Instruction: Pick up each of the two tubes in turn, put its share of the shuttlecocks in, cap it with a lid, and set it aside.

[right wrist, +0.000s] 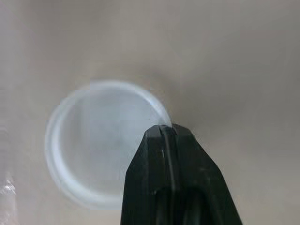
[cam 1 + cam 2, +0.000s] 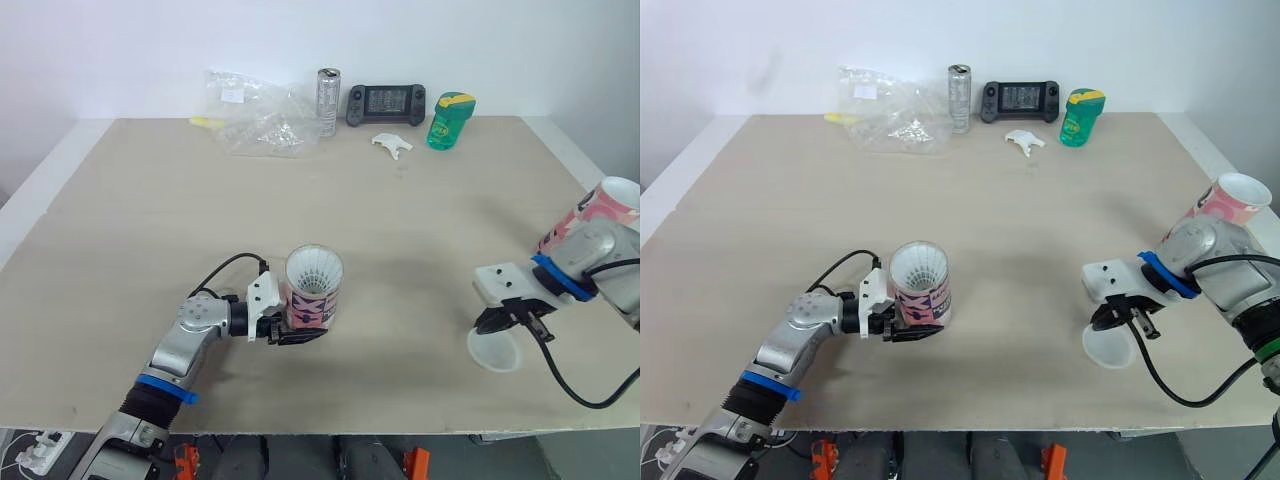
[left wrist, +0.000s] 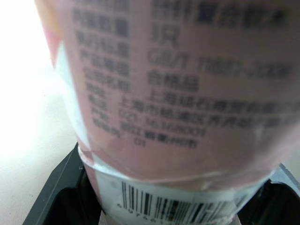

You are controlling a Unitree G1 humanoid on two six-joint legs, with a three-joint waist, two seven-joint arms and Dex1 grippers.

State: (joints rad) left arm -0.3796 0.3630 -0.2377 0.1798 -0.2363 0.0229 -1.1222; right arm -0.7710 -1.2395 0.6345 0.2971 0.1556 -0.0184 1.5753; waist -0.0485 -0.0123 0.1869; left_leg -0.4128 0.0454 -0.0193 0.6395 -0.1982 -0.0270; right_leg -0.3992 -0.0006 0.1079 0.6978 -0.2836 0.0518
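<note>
Left gripper [image 2: 301, 335] clamps the tube [image 2: 313, 292] low on its side; right gripper [image 2: 511, 322] pinches the lid [image 2: 496, 353] by its rim.

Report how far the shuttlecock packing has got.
Done: the first tube is capped and set aside; shuttlecocks sit in the second tube, gripped by the left hand. In hand: the right hand pinches a lid by its rim. Left: capping it and setting it aside.

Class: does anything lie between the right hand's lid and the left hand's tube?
Nothing visible: only bare table separates the lid, pinched by the right hand, from the tube the left hand holds.
</note>
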